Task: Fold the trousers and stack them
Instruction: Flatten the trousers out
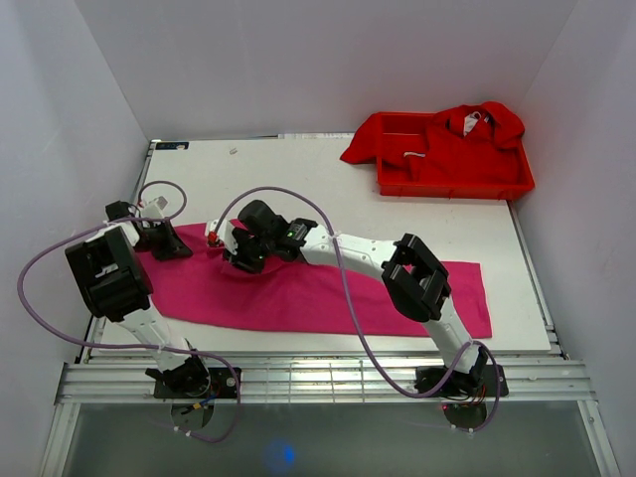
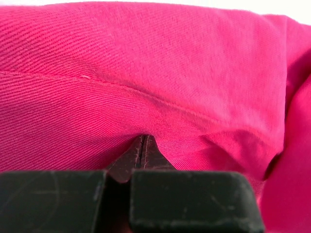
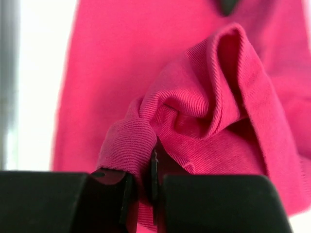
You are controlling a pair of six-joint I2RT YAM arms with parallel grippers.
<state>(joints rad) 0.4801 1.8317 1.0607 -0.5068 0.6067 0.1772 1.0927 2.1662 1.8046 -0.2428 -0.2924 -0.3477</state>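
The trousers [image 1: 328, 298] lie stretched left to right along the near side of the counter [image 1: 298, 169]. The left fingers [image 2: 132, 158] are pinched tight on the cloth at the trousers' left end. The right fingers [image 3: 153, 177], nearly together, clamp a bunched fold at the far edge, near the left ones.

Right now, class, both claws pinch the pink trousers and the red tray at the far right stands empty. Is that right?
No: the tray is not empty. The top view shows red garments heaped in it. The left claw and right claw do pinch the trousers.
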